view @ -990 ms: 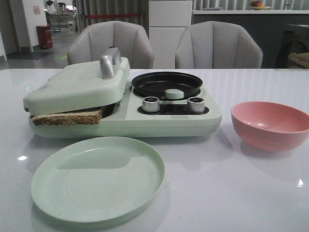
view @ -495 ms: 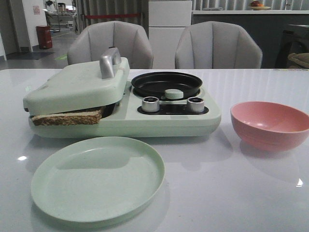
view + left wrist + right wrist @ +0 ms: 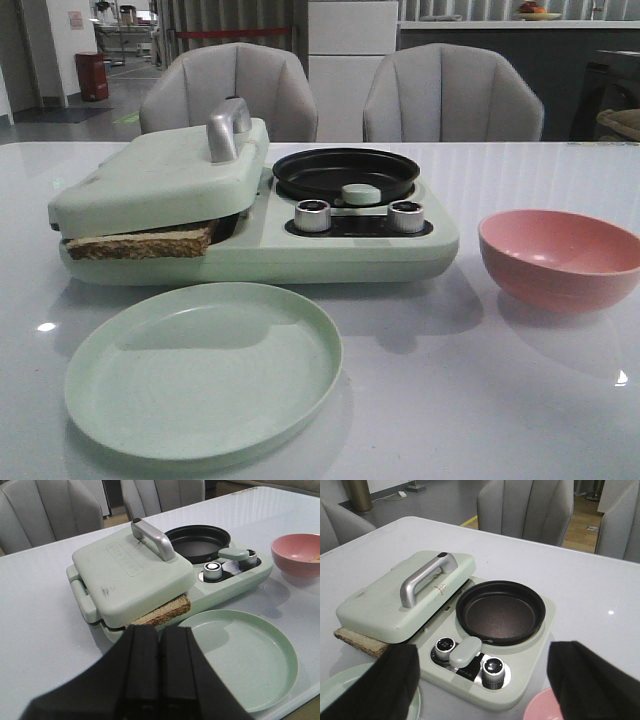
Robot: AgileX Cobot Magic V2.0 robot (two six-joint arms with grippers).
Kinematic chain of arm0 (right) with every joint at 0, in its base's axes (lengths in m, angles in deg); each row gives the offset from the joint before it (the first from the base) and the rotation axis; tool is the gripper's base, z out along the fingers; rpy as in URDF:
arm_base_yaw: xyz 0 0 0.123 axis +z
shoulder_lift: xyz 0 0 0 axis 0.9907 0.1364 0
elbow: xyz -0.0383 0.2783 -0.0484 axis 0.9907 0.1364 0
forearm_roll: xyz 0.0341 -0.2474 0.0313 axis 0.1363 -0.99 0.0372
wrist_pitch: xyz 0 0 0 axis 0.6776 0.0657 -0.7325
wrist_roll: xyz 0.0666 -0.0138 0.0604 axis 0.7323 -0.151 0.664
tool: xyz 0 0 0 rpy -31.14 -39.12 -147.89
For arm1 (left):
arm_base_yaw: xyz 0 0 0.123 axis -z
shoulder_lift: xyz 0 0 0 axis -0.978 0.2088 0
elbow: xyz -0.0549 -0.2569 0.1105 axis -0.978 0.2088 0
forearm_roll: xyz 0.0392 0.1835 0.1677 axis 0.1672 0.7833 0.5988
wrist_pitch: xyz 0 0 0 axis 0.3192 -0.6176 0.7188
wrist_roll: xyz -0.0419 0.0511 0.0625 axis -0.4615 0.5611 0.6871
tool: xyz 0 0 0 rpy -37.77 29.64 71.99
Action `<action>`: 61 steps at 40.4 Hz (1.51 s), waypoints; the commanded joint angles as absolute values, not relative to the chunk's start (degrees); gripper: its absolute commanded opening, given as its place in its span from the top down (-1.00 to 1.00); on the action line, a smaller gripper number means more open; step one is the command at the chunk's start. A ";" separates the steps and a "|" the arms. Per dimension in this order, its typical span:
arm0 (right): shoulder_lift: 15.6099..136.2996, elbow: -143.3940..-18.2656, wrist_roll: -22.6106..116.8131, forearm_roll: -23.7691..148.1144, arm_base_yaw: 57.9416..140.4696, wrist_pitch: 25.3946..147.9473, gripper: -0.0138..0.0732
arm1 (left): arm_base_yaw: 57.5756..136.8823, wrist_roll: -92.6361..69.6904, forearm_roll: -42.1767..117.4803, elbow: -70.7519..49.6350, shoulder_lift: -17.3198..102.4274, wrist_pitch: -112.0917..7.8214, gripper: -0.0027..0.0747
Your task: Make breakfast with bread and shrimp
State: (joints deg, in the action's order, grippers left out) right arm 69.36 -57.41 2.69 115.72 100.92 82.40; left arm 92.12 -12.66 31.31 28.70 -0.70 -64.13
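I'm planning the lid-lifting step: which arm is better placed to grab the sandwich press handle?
Probably left. The left end effector, shut, faces the press lid and its handle on the robot's left side. The right end effector, open, looks over the pan and knobs.

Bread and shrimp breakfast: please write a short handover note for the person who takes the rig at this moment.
Left gripper: shut, empty. Right gripper: open, empty.
Bread: in the press under the lowered lid, one edge sticking out.
Shrimp: perhaps the small orange bit in the pink bowl; unclear.
Done: bread loaded.
Left: pan and plate hold nothing; probably cook the shrimp, then plate everything.
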 commanded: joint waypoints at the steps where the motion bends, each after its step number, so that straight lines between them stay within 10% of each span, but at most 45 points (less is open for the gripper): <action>1: 68.88 -60.70 1.78 112.40 100.51 79.76 -0.76 | 92.55 -13.28 29.85 27.02 -0.39 -60.05 0.85; 36: 68.92 -61.80 3.10 109.04 97.05 87.46 -0.76 | 92.55 -13.28 29.85 27.02 -0.39 -60.17 0.85; 61: 76.25 -63.75 67.94 60.86 84.91 93.39 -0.76 | 92.55 -13.28 29.85 27.02 -0.39 -60.17 0.85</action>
